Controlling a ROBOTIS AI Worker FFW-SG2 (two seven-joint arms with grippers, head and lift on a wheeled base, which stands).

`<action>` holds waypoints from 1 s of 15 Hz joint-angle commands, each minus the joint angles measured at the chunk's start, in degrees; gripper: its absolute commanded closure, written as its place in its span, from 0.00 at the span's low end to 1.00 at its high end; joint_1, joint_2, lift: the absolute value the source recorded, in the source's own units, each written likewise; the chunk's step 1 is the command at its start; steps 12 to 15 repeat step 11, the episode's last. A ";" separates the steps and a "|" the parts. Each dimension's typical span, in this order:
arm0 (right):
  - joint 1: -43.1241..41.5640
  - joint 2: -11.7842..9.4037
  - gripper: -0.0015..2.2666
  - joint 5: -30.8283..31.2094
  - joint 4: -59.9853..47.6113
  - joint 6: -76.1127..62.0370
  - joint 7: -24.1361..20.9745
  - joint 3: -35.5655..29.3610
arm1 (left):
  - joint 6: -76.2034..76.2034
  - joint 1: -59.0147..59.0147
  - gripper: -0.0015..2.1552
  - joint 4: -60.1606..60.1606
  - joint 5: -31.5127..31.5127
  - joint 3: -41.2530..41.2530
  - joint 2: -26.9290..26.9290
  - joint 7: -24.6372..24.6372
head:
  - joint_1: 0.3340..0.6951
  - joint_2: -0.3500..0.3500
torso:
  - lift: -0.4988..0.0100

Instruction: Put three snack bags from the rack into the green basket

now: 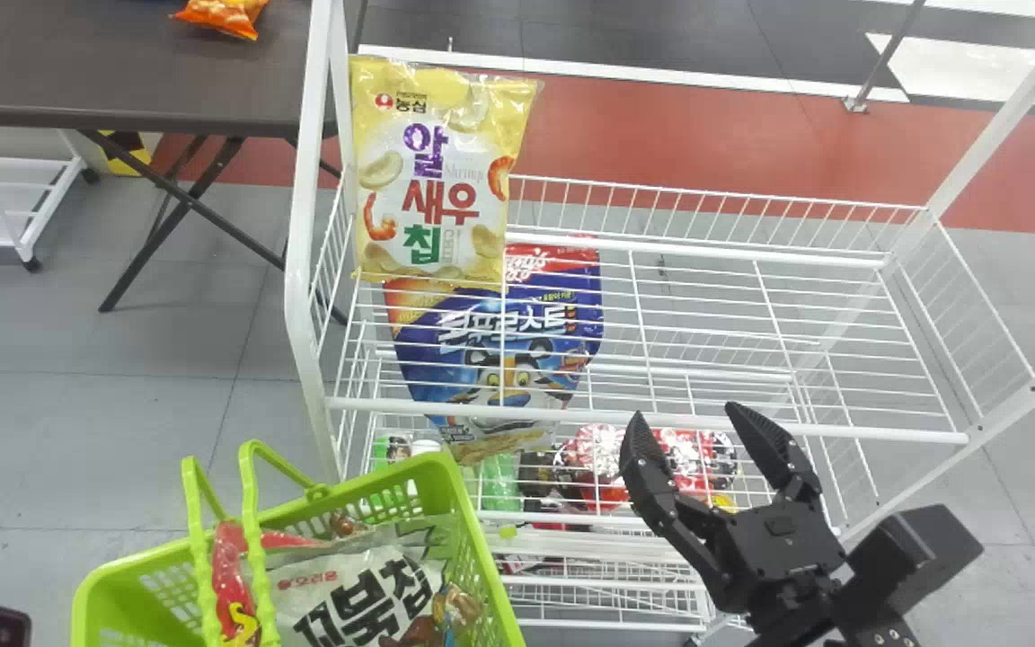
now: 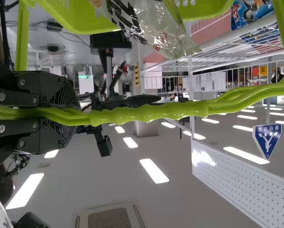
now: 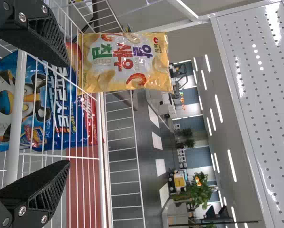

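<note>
With my left tool [image 2: 68,116] I have the handle [image 2: 146,114] of the green basket [image 1: 437,476] gripped between both fingers. My right tool [image 1: 686,415] hangs at the front of the white wire rack [image 1: 300,261], its fingers spread well apart with nothing between them. The yellow snack bag [image 1: 428,180] stands upright on the rack's upper shelf, at the end nearest my basket, to the left of my right tool. A blue bag [image 1: 508,332] shows through the wires beneath that shelf, and red packs [image 1: 598,449] lie lower down. My basket holds a white snack bag [image 1: 374,539] and, beside it, a red bag [image 1: 230,580]. Off to the far left, an orange bag [image 1: 225,13] lies on a dark worktop [image 1: 122,72].
</note>
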 commanded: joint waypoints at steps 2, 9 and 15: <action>-0.30 0.00 0.04 -0.09 0.27 0.12 0.00 -0.16 | 0.00 -0.02 1.00 0.06 -0.23 -0.33 -0.17 -0.57 | 1.00 0.33 | 0.98; -1.18 -0.18 0.04 -0.62 0.71 0.12 0.00 -0.68 | 0.00 -0.55 1.00 -0.12 -0.40 -1.21 -0.35 -0.57 | 1.00 0.30 | 0.98; -1.35 -0.18 0.04 -0.71 0.79 0.12 0.00 -0.68 | 0.18 -0.55 1.00 -0.12 -0.40 -1.21 -0.35 -0.57 | 1.00 0.29 | 0.98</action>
